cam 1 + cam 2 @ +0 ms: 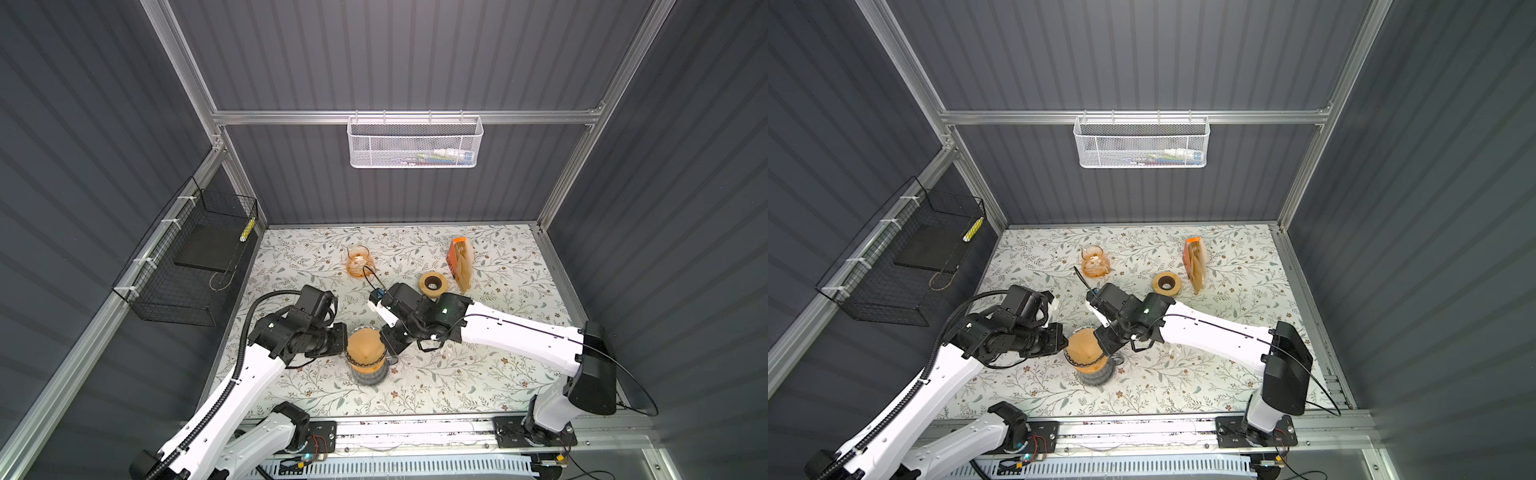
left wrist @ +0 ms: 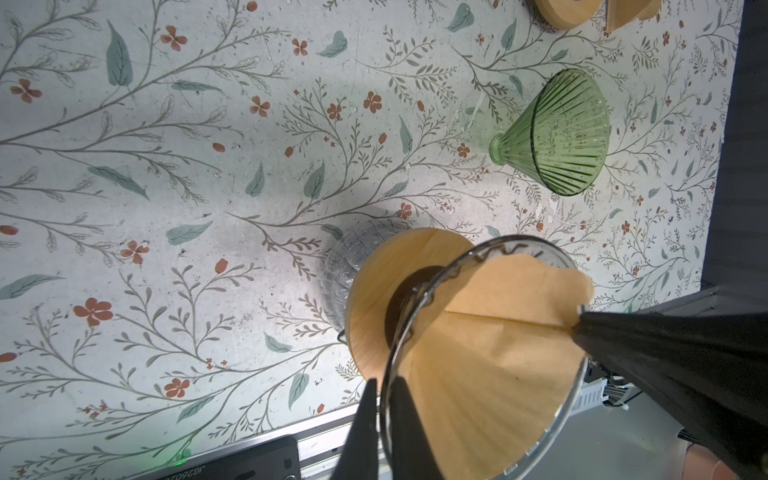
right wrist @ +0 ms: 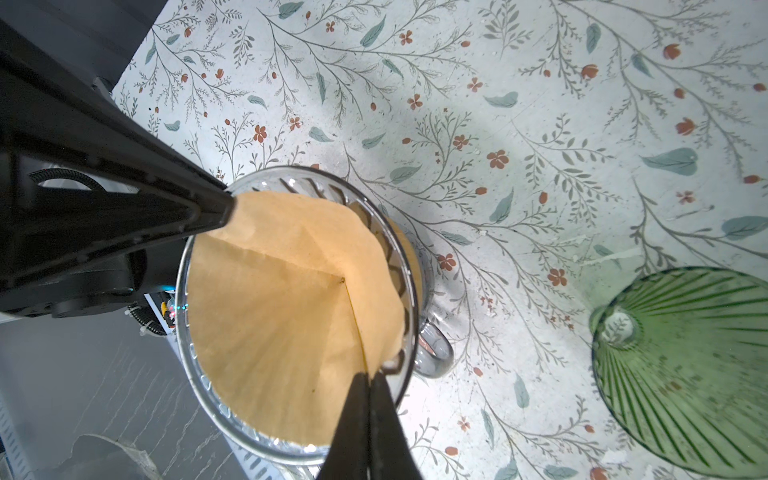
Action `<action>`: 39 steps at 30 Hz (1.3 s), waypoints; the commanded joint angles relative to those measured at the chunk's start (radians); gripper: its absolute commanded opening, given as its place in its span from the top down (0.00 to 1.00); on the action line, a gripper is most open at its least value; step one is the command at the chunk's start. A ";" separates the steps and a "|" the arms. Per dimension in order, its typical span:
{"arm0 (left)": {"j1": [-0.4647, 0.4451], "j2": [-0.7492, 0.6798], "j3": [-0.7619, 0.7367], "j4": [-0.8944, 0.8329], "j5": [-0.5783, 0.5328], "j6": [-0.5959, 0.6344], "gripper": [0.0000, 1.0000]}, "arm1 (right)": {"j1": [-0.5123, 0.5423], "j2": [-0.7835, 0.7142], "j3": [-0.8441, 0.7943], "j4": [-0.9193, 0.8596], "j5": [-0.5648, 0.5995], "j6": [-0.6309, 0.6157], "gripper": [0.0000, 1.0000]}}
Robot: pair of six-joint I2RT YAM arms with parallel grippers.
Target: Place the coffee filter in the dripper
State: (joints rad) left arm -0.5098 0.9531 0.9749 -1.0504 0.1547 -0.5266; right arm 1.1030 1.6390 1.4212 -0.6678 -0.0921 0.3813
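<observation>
The brown paper coffee filter (image 3: 282,303) sits opened as a cone inside the clear glass dripper (image 3: 199,374). The dripper rests on a wooden collar (image 2: 374,291) atop a glass carafe near the table's front centre, seen in both top views (image 1: 365,353) (image 1: 1084,349). My left gripper (image 2: 384,380) is shut on the dripper's rim, one finger outside the glass and one inside against the paper. My right gripper (image 3: 369,374) is shut on the filter's upper edge at its seam, on the opposite side. From above, the left gripper (image 1: 347,345) and right gripper (image 1: 384,345) flank the dripper.
A green ribbed glass cone (image 2: 561,133) lies on its side to the right of the carafe. Further back stand an amber glass jug (image 1: 359,259), a wooden ring (image 1: 433,284) and an orange filter pack (image 1: 461,262). A black wire basket (image 1: 187,266) hangs on the left wall.
</observation>
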 commanded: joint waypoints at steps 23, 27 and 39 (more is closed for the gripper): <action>-0.003 0.010 0.065 -0.034 -0.020 0.035 0.89 | 0.014 0.022 0.044 -0.056 0.055 -0.018 0.93; -0.004 0.006 0.067 -0.034 -0.024 0.034 0.89 | 0.014 0.018 0.046 -0.056 0.056 -0.016 0.92; -0.003 0.000 0.062 -0.025 -0.023 0.029 0.89 | 0.014 0.005 0.067 -0.061 0.057 -0.020 0.87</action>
State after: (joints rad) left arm -0.5098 0.9676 1.0145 -1.0607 0.1379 -0.5148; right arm 1.1137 1.6577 1.4609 -0.7040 -0.0521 0.3729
